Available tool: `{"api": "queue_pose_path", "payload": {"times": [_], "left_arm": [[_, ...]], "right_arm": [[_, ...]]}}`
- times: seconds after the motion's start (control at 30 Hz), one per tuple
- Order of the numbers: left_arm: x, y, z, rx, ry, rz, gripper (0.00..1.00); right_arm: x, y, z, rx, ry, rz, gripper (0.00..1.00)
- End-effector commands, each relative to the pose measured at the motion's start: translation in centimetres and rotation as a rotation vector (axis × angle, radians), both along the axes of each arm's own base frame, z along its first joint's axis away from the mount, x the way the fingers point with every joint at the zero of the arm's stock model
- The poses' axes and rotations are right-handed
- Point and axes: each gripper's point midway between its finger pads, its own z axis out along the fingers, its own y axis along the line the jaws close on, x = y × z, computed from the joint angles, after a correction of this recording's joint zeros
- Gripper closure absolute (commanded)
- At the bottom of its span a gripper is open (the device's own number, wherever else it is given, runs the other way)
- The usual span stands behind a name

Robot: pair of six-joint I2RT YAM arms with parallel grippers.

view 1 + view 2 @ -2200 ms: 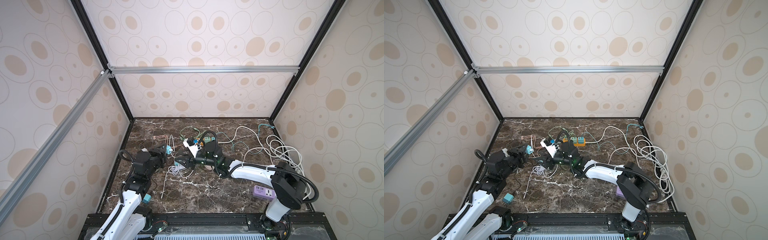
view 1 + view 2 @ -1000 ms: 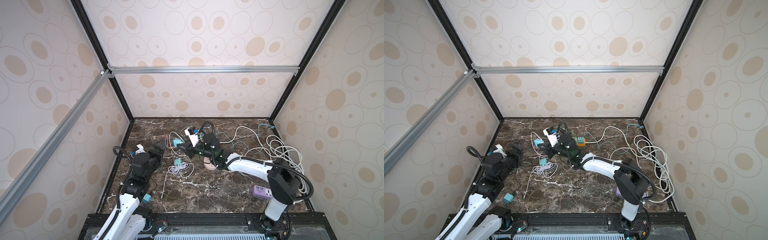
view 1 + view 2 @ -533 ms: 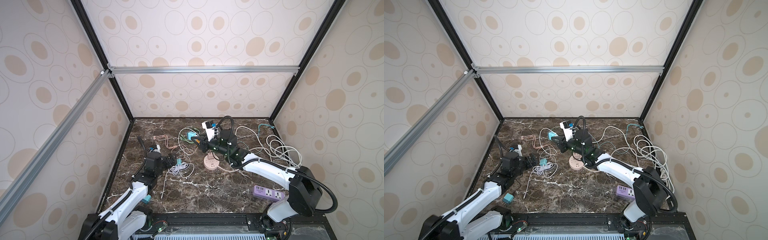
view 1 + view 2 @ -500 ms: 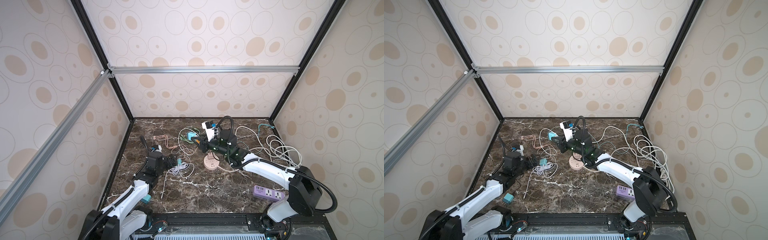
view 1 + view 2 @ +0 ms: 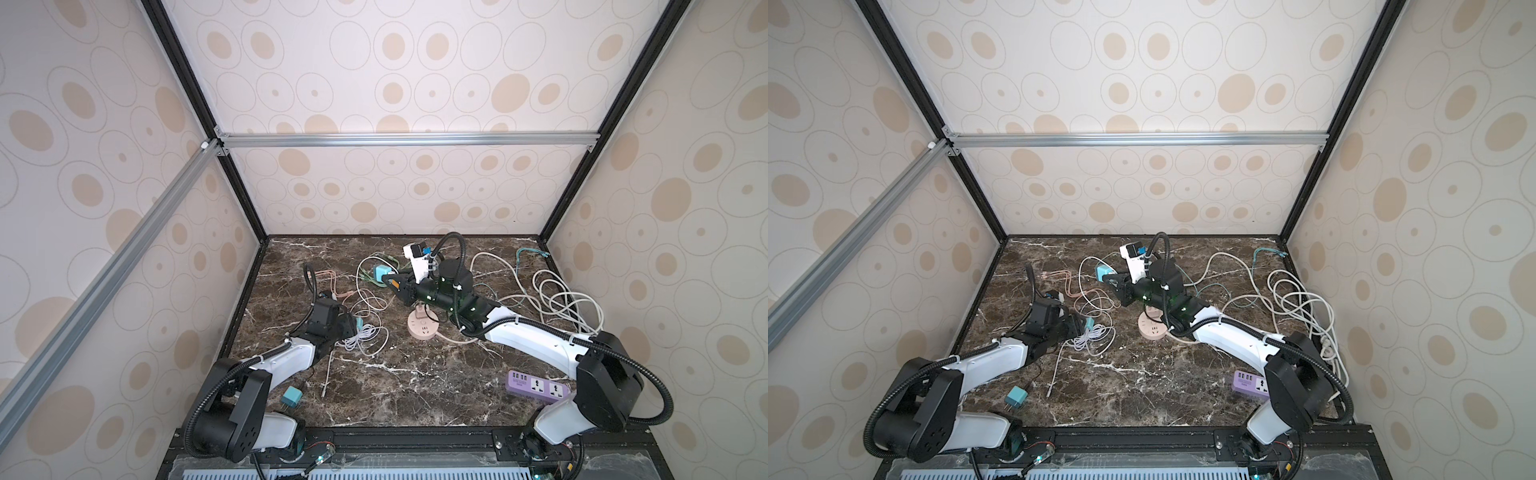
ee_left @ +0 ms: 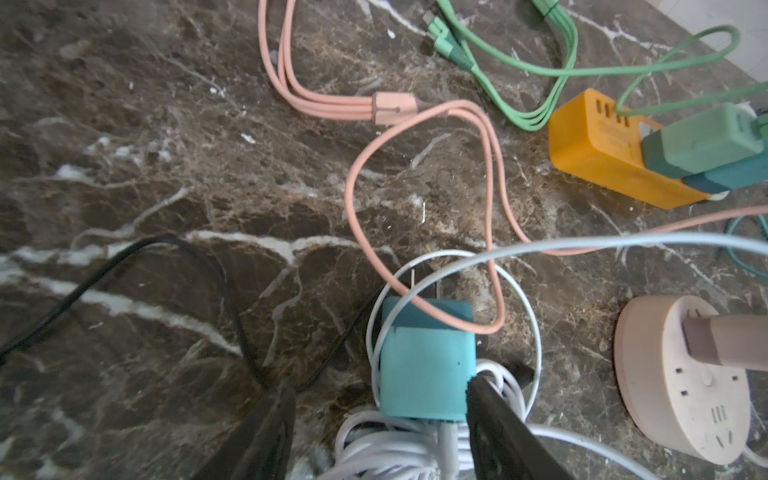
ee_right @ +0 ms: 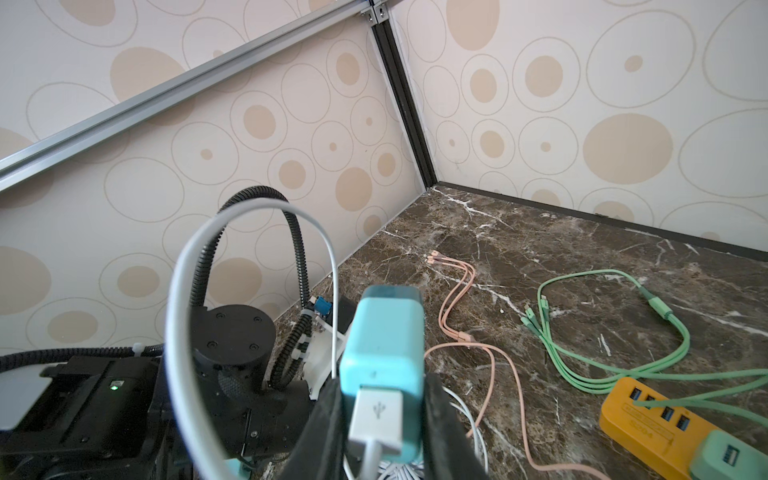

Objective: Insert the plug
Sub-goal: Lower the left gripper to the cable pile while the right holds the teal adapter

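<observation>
Left claw (image 6: 380, 384) has reached forward, jaws apart around the teal wall charger (image 6: 428, 374) on the bench (image 6: 166, 166); right claw (image 7: 382, 399) grips a lifted USB charger (image 7: 384, 345).

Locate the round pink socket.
In both top views the round pink socket sits mid-table beside the right arm, right of the coiled white cable.

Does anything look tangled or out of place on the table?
Yes: a pink cable loop lies across the teal charger between the left gripper's open jaws, with white cord ringing it; lifting it may snag. The right gripper grips a second charger.
</observation>
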Motion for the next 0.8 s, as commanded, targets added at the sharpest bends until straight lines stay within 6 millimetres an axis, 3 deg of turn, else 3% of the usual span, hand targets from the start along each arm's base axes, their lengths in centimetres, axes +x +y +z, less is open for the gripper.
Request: {"api": "queue_pose_path", "payload": {"times": [0.0,0.3,0.43,0.63,0.7,0.77], "left_arm": [[2.3,-0.5,1.7,0.001,-0.085,0.002,0.38],[3.9,-0.9,-0.2,0.018,-0.060,-0.008,0.52],[4.1,-0.5,-1.2,0.046,-0.040,0.001,0.62],[4.7,0.0,0.1,0.072,-0.090,0.014,0.87],[4.1,0.8,0.8,0.098,-0.090,0.039,0.97],[3.3,2.1,2.1,0.123,-0.104,0.085,1.00]], "right_arm": [[0.0,-0.1,0.1,0.013,0.001,0.000,1.00],[-0.3,-0.7,0.4,0.002,-0.015,-0.013,1.00],[-0.5,-1.0,0.5,0.000,-0.024,-0.016,1.00],[-1.0,-1.6,0.9,-0.002,-0.048,-0.021,1.00],[-1.3,-2.2,1.1,-0.007,-0.057,-0.026,1.00],[-1.5,-3.2,1.1,-0.018,-0.064,-0.040,1.00]]}}
